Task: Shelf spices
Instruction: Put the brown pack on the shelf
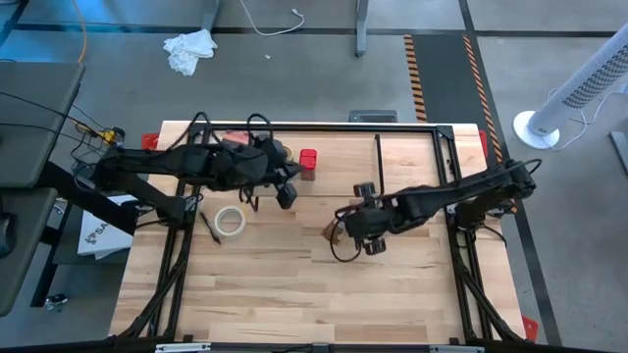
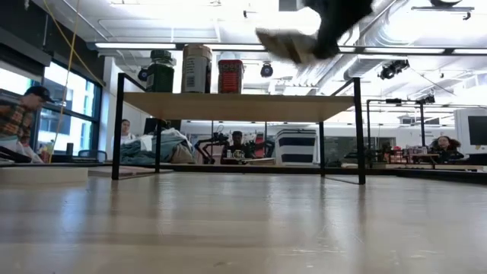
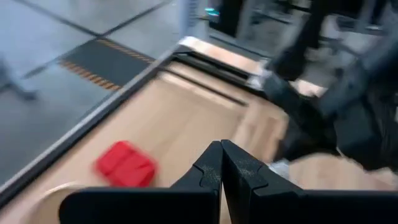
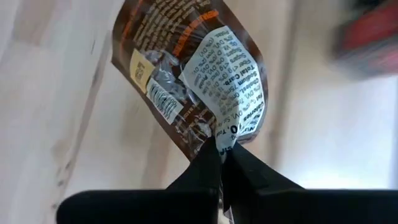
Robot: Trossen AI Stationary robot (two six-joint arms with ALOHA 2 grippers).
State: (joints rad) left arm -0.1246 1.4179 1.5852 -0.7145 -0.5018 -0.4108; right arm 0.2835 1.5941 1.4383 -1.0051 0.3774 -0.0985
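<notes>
A light wooden table with a black frame carries everything. Near its far edge stands the shelf, a long low rack with a pale wooden top board on thin black legs. On that board sit three containers in a row: a green-lidded jar, a tan-lidded round jar and a red square tin, the tin nearest the board's middle. A white tape roll lies flat on the table, in front of the shelf towards the left side.
</notes>
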